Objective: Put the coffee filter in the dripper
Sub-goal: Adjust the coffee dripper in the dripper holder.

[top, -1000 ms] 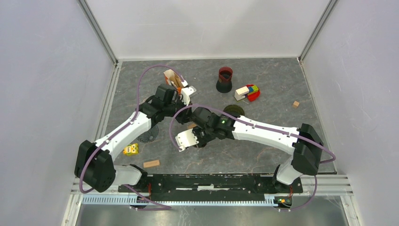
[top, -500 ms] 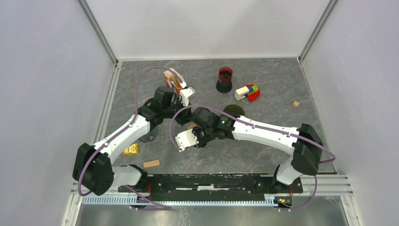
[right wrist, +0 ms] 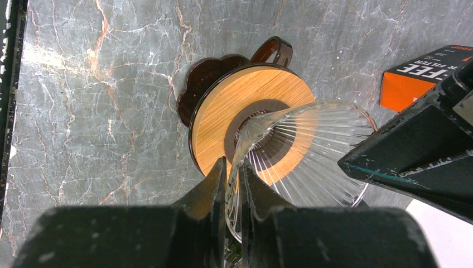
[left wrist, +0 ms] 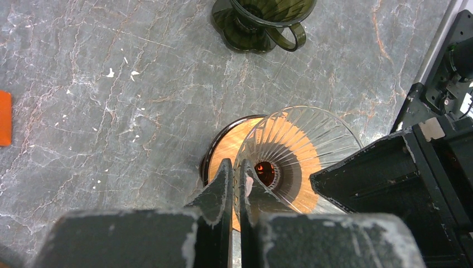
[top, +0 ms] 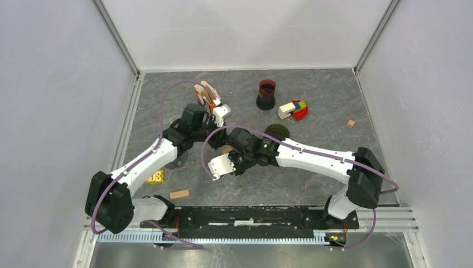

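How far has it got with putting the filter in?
Nothing looks done yet: the clear dripper shows no paper filter inside. In hand: the left gripper and right gripper each pinch its rim. Left: fetch a filter, presumably from the orange filter box, and seat it in the cone.

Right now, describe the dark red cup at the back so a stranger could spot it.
On the grey marbled table, look toward the back wall, slightly right of centre. The dark red cup stands upright on a flared black base, just left of some colourful toy blocks. It alone stands tall and round; the dark dripper nearer the arms sits low.
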